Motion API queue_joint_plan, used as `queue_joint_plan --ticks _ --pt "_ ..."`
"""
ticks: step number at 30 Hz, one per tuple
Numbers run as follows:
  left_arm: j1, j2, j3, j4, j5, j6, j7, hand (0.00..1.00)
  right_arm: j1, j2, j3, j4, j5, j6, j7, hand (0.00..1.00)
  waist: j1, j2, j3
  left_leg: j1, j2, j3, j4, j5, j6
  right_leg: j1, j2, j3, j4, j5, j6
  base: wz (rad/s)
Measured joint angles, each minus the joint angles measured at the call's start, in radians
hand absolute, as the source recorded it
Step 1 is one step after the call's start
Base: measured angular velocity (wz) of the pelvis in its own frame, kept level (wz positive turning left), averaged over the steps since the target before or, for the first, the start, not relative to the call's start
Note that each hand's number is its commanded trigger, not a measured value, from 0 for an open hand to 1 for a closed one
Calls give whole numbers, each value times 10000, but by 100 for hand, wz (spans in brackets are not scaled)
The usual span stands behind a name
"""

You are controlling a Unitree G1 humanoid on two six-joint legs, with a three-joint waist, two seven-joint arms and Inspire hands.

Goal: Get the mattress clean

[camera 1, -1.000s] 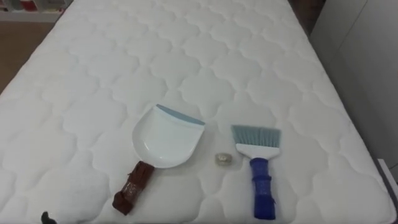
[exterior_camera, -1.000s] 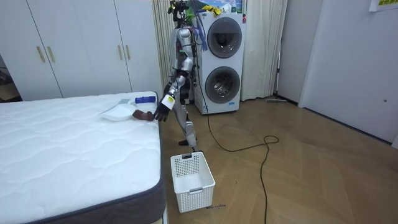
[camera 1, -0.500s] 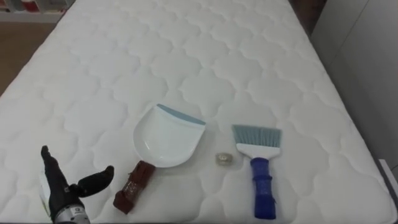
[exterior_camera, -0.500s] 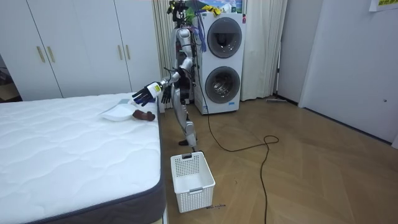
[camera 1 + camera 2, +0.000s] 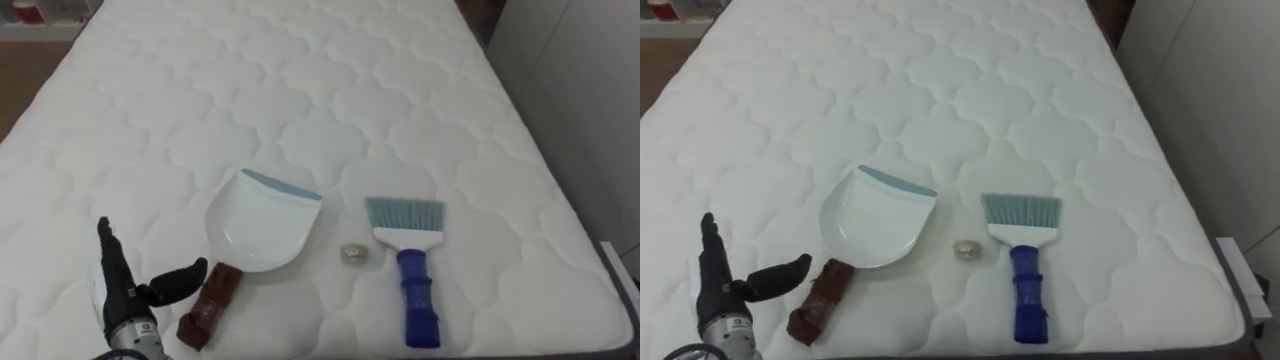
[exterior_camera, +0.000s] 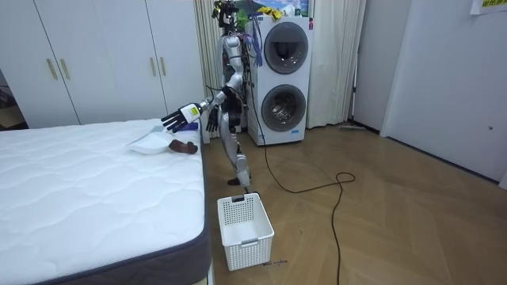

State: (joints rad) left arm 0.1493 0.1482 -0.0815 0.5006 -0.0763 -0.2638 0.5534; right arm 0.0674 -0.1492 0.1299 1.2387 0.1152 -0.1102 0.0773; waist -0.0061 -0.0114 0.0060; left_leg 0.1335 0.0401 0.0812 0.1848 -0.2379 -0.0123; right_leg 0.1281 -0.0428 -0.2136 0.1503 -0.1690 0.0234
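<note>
A white dustpan [image 5: 262, 222] with a brown handle [image 5: 208, 305] lies on the white quilted mattress [image 5: 330, 90] near its front edge. To its right lies a brush [image 5: 412, 285] with a blue handle and pale bristles. A small crumpled scrap [image 5: 354, 254] sits between them. My left hand [image 5: 125, 295] is raised at the lower left, open, with its thumb close to the brown handle and not holding it. In the room view the left hand [image 6: 181, 117] hovers over the bed's corner above the dustpan [image 6: 150, 142]. The right hand [image 6: 211, 120] stays by my body.
I stand at the bed's corner. A white laundry basket [image 6: 245, 229] sits on the wooden floor beside the bed. Two stacked washing machines [image 6: 283, 71] are behind me, and white wardrobes [image 6: 103, 55] line the wall.
My left hand came up from beside the bed's edge and now hovers open over the mattress, close to the dustpan's handle. The dustpan, brush and scrap have not moved.
</note>
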Motion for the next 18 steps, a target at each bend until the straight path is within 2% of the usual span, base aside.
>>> queue_joint_plan --ticks 9,18 --pt "-3 23 -8 -2 39 338 -579 0 180 -6 -60 -407 27 28 -43 0 -218 3 -3 -179 -1 -16 37 0 0 -106 0 -21 13 3 -4 1" --pt "-4 26 -3 6 164 550 -847 0 318 -3 -170 -678 26 148 -88 0 -193 14 -21 -187 0 -20 31 0 0 -212 13 99 17 3 -5 -3"
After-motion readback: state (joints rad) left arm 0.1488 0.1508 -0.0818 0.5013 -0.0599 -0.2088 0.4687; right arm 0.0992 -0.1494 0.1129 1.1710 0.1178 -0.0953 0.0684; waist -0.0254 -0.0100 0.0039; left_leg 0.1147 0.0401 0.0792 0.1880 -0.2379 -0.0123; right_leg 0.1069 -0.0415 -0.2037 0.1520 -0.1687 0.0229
